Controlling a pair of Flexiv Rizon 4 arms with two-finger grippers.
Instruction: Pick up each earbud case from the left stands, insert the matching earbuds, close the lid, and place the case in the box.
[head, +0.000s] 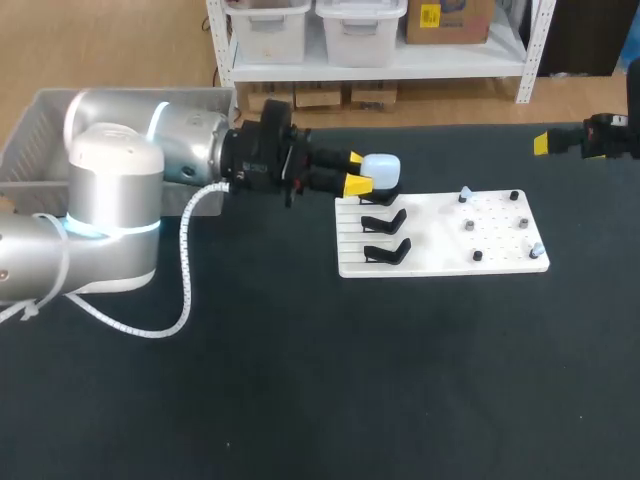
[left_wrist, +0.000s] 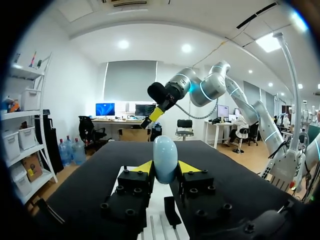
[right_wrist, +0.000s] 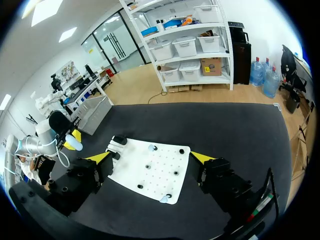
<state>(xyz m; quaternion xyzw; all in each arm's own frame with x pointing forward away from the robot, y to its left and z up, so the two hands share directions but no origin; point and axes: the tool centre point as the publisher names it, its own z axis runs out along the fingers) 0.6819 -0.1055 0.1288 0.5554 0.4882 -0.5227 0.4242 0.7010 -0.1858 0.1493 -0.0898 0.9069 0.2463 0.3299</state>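
Black tabletop stretches under both arms. On it, the left gripper (head: 358, 172) is clamped on a pale blue earbud case (head: 382, 171), held over the end of a white board (head: 500, 235) beside black stands (head: 385, 250), with a grey box (head: 30, 150) behind the arm. Well off to the board's right, the right gripper (right_wrist: 151, 158) hangs with its fingers spread wide.

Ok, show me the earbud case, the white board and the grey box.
earbud case (head: 383, 170): head view, its pale rounded side.
white board (head: 440, 262): head view, bare patch near its front edge.
grey box (head: 35, 135): head view, its sloping outer wall.
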